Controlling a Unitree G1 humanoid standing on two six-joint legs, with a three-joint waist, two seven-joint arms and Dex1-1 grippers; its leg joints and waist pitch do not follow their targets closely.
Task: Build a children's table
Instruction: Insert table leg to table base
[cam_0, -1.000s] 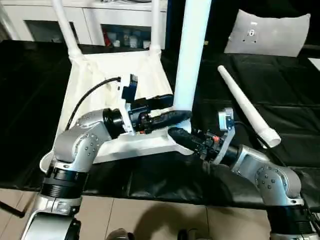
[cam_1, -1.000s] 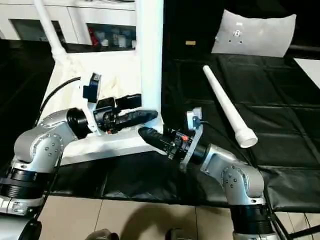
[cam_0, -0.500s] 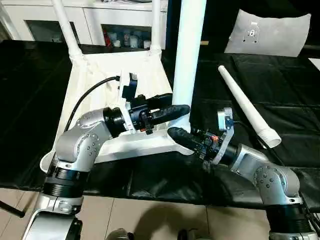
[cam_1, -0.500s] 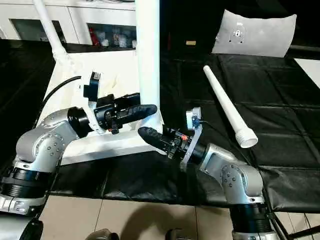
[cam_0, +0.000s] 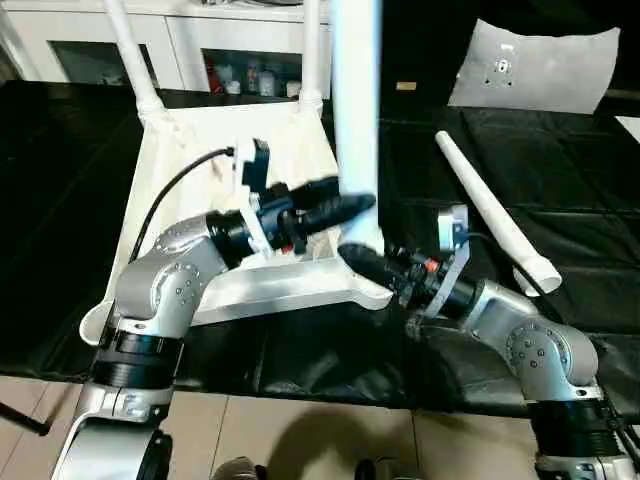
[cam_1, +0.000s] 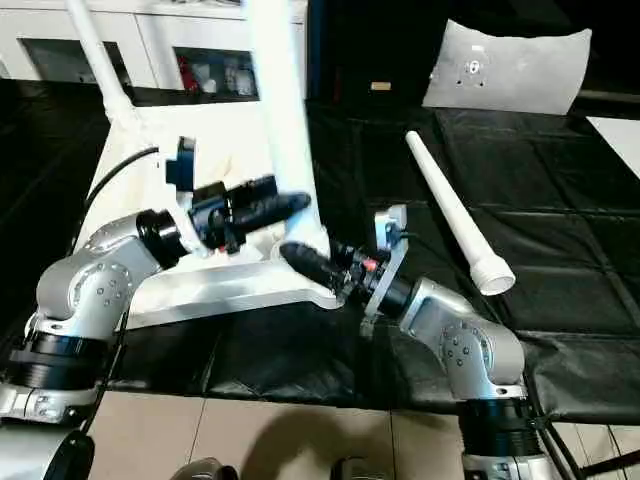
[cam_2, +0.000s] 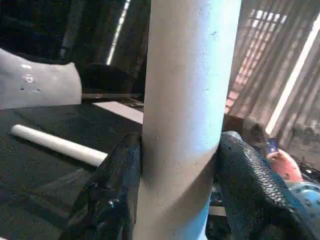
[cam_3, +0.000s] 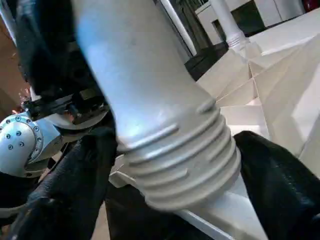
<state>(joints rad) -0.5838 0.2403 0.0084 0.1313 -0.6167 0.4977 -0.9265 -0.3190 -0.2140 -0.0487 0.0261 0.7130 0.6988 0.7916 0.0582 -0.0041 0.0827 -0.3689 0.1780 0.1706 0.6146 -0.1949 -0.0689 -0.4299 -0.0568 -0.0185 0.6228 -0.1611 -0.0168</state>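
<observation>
The white table top (cam_0: 262, 215) lies upside down on the black padded surface (cam_0: 540, 160), its near edge lying flat toward the robot. Two legs (cam_0: 130, 55) already stand in the far corner sockets, rising past the frame's top edge. A third leg (cam_0: 355, 110) stands at the near right corner, leaning a little, and both arms are on it.

The left gripper (cam_0: 338, 208) reaches across the top and has its black fingers (cam_2: 117, 185) closed on either side of this leg's shaft; the left wrist view shows them pressed flat against the tube. The right gripper (cam_0: 362, 262) comes in lower, at the leg's base. Its wrist view gives what the head cameras hide (the forearms crowd that corner): the leg's ribbed, threaded end (cam_3: 180, 165) sits just above the white corner, with the right fingers (cam_3: 280, 175) dark on both sides of it, gripping it or very nearly so.

The fourth leg (cam_1: 450, 215) lies loose on the surface to the right of the arms, well apart from the top, flared end nearest the robot. Farther back lies a grey-white sheet (cam_1: 505, 65), and white cabinets (cam_0: 180, 40) stand behind.
</observation>
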